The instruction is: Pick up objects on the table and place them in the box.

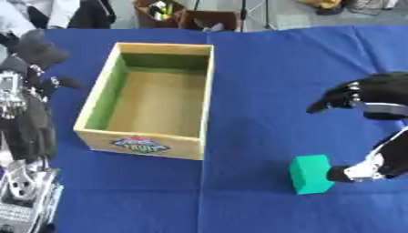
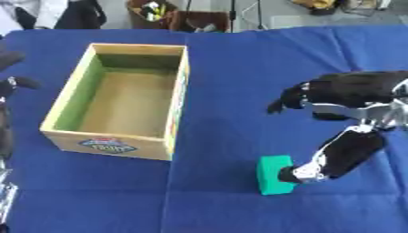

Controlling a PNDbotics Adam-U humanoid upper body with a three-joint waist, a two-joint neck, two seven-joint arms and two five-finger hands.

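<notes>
Beside right hand (image 2: pixel 334 132), green block (image 2: pixel 275 174) upright

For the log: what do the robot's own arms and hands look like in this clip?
Both arms are mostly black with silver metal joints. The right hand has black fingers on silver-white linkages below a bulky black forearm with a silver band. The left arm, at the view's left edge, shows black shells and exposed silver mechanical parts; its hand cannot be clearly made out.

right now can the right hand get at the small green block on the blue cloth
Probably yes. The right hand is already at the small green block, one finger hovering near its right side. Nothing lies between them on the blue cloth, and the wooden box stands well off to the left.
</notes>
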